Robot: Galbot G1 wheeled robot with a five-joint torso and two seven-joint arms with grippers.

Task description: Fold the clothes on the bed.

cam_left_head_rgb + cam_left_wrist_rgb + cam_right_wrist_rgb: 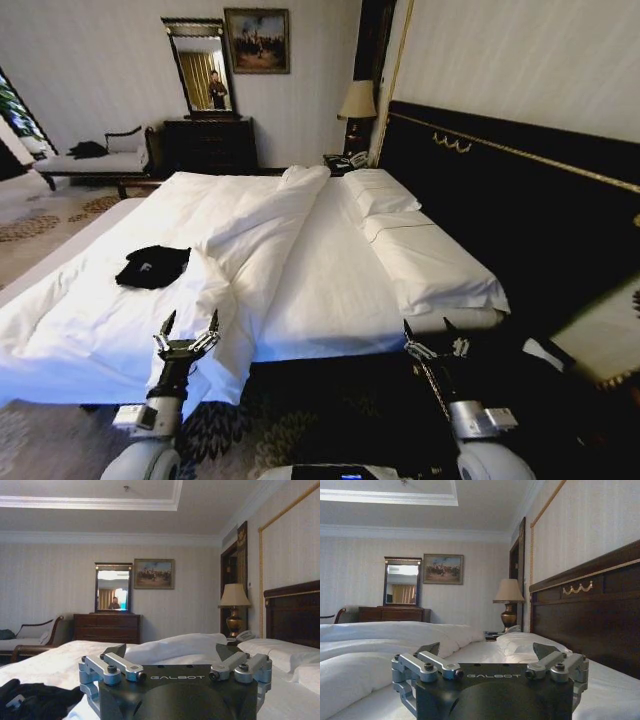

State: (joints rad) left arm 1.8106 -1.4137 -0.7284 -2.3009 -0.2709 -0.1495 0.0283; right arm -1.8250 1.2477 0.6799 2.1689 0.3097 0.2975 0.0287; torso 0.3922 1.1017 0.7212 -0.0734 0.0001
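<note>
White bedding covers the bed (330, 270) in our head view, where the black T-shirt (152, 266) lies bunched on the duvet toward its left side; our left gripper (186, 323) hovers at the near edge with fingers spread, well short of the shirt, and our right gripper (430, 329) hangs released near the bed's right corner. From the left wrist, we see the shirt (35, 700) just beside the gripper (172, 652). From the right wrist, our fingers (487, 650) splay above the sheet, beside the dark headboard (590, 610).
</note>
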